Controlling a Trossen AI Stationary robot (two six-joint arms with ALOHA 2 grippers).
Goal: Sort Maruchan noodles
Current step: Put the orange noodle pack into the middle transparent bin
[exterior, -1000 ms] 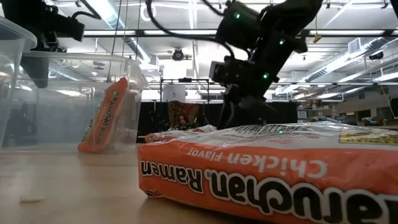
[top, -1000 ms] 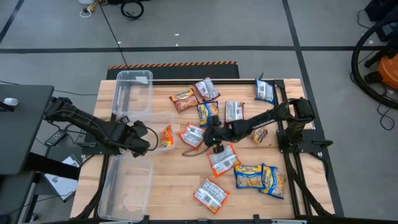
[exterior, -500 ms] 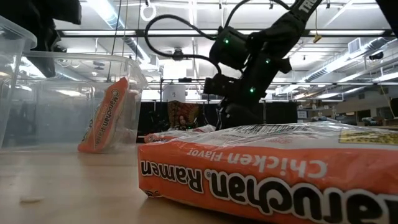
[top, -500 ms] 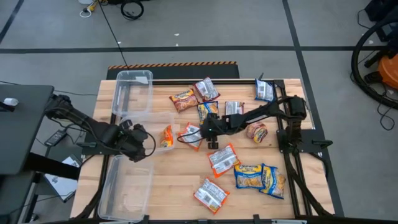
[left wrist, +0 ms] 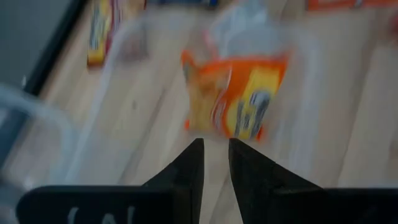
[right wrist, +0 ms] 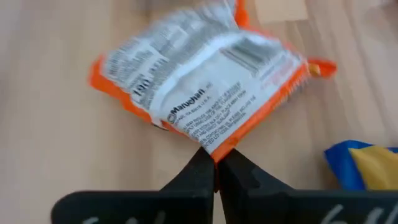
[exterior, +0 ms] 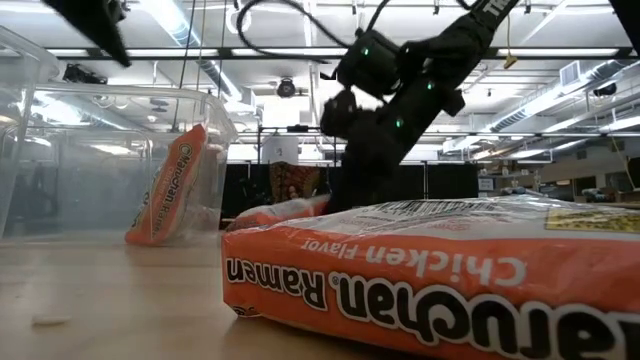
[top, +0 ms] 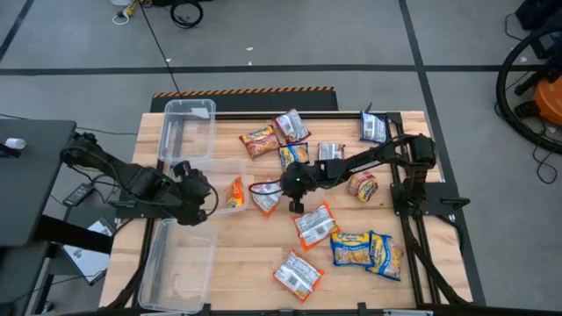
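Closest to the low camera lay an orange packet [exterior: 440, 275], its wrapper reading "Maruchan Ramen, Chicken Flavor", upside down from that view. It looked light, flat and crinkly, likely with a brittle noodle block inside, so a hard squeeze across the middle would risk cracking it; the sealed edge or a corner seemed the safer hold.

And that was the choice at mid-table: the right gripper [right wrist: 215, 163] was clenched on the corner of another orange packet [right wrist: 202, 99], face down, white label panel up, "Maruchan" readable among fine print too small to make out. Slick film pinched that thinly could slip, I'd judge. In the high view that packet [top: 263, 195] sat near the table's centre, just beside the clear bin [top: 221, 165].

Over on the left, the left gripper [left wrist: 214, 155] hovered with fingers nearly together, nothing between them, looking down on an orange packet [left wrist: 236, 102] standing on edge inside that bin, "Maruchan" legible down its side in the low view.

Farther off, the remaining packets lay scattered: blue-and-yellow ones [top: 367, 251] toward the right front, brown-red and blue ones [top: 290, 127] at the far side.
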